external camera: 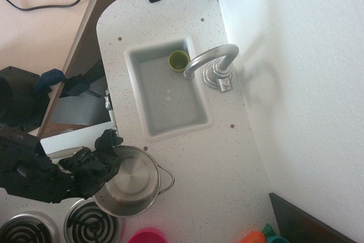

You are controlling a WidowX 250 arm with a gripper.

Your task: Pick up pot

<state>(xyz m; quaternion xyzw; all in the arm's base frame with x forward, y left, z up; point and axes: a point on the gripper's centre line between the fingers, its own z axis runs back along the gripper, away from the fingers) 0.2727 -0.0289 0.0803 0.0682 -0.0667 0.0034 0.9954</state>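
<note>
The shiny steel pot (pixel 129 183) with a thin wire loop handle on its right side is near the bottom left of the view, over the counter just past a stove burner (pixel 91 223). My black gripper (pixel 102 160) reaches in from the left and covers the pot's left rim. One dark finger (pixel 109 139) shows above the rim; the other is hidden. The pot looks tilted, its left rim held by the gripper. Its left handle is hidden behind the gripper.
A white sink (pixel 166 88) holds a small olive-green cup (pixel 178 60) under a silver faucet (pixel 213 64). A pink bowl (pixel 148 235) sits at the bottom edge. A second burner (pixel 25 231) is bottom left. Orange and teal toys (pixel 261 235) lie bottom right. A wall runs along the right.
</note>
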